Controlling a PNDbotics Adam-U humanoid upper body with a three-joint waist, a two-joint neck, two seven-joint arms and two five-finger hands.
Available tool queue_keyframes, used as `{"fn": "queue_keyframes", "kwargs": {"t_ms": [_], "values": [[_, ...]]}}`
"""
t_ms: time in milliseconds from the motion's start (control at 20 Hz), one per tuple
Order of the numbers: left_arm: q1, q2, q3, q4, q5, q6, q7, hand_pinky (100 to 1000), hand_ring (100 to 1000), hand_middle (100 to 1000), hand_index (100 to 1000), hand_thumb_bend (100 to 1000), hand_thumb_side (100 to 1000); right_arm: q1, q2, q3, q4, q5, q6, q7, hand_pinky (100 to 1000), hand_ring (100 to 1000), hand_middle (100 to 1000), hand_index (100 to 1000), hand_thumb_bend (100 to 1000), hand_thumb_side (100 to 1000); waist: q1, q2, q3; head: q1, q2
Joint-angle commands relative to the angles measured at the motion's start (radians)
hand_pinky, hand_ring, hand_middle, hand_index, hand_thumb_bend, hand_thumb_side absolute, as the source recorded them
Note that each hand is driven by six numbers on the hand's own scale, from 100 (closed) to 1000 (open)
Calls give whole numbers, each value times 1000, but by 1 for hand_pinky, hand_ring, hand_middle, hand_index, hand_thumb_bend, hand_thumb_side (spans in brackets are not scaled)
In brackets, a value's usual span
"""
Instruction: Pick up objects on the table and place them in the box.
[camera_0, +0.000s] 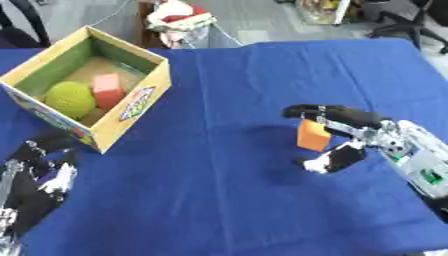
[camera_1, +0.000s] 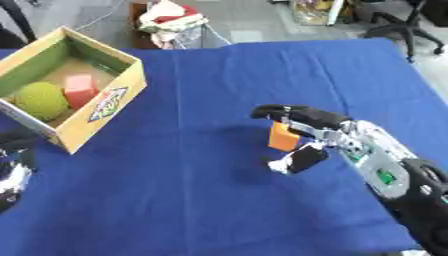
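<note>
Blue table (camera_0: 245, 75): right hand (camera_0: 350, 137) open around orange block (camera_0: 312, 135).

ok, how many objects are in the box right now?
2: a yellow-green ball and a pink block beside it, both in the box. Its near wall may hide more.

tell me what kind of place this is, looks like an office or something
Probably a lab or office workroom set up for robot trials. A table under a blue cloth holds a cardboard box, and beyond it are a grey floor and an office chair. The right hand is open around an orange block.
</note>
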Motion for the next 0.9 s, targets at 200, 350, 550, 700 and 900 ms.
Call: {"fn": "queue_keyframes", "kwargs": {"t_ms": [200, 350, 550, 700, 900], "values": [[-7, 14, 9, -13, -2, 0, 3, 546, 787, 749, 801, 210, 352, 3, -26, -62, 35, 30, 15, -62, 901, 956, 955, 995, 343, 471, 2, -12, -1, -6, -11], [-8, 14, 9, -13, -2, 0, 3, 546, 787, 749, 801, 209, 352, 2, -29, -77, 32, 32, 19, -85, 899, 953, 952, 996, 345, 465, 3, -12, -2, -7, -12], [-8, 13, 8, -13, -2, 0, 2, 546, 787, 750, 802, 209, 352, -2, -29, -78, 47, 57, 23, -83, 901, 951, 955, 999, 350, 454, 2, -12, 0, -11, -13], [-9, 14, 8, -13, -3, 0, 3, 546, 787, 750, 802, 208, 352, -1, -26, -78, 75, 88, 22, -81, 901, 950, 955, 1000, 354, 456, 2, -13, 1, -12, -14], [-9, 14, 8, -13, -3, 0, 3, 546, 788, 750, 801, 207, 353, 0, -18, -81, 123, 116, 21, -86, 895, 943, 948, 997, 340, 451, 2, -13, 1, -13, -15]]}}
